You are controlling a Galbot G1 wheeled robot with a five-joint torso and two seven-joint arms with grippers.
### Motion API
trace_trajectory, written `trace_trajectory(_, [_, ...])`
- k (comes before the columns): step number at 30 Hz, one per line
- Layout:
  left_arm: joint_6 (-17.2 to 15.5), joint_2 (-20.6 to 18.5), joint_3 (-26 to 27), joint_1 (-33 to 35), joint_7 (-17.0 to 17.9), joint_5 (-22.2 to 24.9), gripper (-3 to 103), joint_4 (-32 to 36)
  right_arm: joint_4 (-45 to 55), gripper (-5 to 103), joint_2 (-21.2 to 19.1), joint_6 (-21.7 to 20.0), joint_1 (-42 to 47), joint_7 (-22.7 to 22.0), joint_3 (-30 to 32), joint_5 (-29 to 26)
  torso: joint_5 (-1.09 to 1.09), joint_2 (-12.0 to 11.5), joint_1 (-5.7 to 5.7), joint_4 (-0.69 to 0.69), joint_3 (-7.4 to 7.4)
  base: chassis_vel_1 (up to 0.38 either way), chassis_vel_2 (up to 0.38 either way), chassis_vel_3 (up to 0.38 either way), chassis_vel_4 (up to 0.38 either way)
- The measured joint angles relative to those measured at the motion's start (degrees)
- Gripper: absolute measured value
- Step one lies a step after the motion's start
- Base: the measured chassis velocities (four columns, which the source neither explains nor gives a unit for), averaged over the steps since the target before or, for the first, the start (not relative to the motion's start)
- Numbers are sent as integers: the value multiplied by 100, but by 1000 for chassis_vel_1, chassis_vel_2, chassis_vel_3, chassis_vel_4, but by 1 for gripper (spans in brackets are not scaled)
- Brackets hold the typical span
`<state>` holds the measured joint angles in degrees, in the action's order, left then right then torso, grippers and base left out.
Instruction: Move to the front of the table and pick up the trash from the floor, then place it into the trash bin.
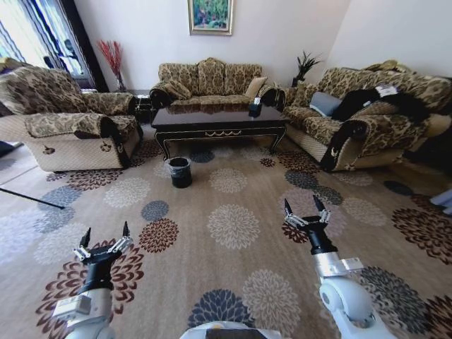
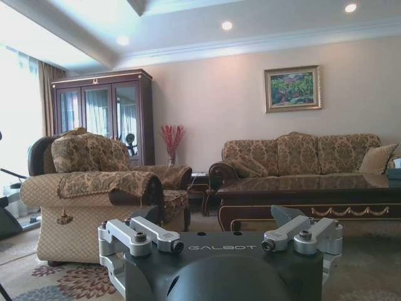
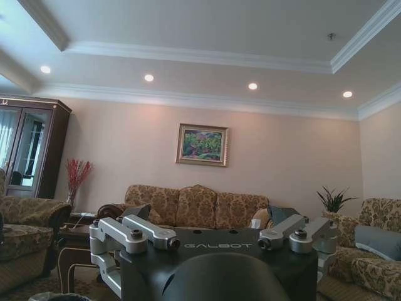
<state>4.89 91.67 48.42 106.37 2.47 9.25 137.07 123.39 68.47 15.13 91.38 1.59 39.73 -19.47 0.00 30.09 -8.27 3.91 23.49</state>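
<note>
1. I have two grippers in front of me, both raised over the floor (image 1: 233, 191) and both empty. My left gripper (image 1: 106, 238) is low on my left side with its two fingers spread wide. My right gripper (image 1: 306, 210) is a little more forward on my right, and its fingers are wide apart too.
2. There is one large table (image 1: 219, 120), far ahead of me in the middle of the room. Its long axis goes from my left to my right, and the long front with the gold ornament faces me.
3. There is one trash bin (image 1: 179, 171). It stands upright on the carpet, just in front of the left end of the table and near its left front leg, well apart from both my grippers.
4. The trash I cannot find — the carpet has many flower medallions, and any small bits on it are too small for me to tell from here.
5. I count three sofas around the table: one armchair sofa (image 1: 67, 123) on my left, one long sofa (image 1: 208, 79) behind the table, and one sofa (image 1: 367, 113) on my right with dark clothes lying on it.
6. On the table I see one small dark box (image 1: 255, 108) near its right end.
7. One framed painting (image 1: 210, 15) hangs on the wall above the back sofa — one red branch vase (image 1: 113, 60) stands in the left corner.
</note>
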Motion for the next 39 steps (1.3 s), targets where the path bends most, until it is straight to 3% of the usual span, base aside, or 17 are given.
trace_trajectory(20, [0, 0, 0, 0, 0, 0, 100, 0, 0, 100, 0, 0, 0, 0, 0, 0, 0, 328, -126, 0, 203, 0, 0, 0, 0])
trace_trajectory(39, [0, 0, 0, 0, 0, 0, 100, 0, 0, 100, 0, 0, 0, 0, 0, 0, 0, 816, -328, 0, 487, 0, 0, 0, 0])
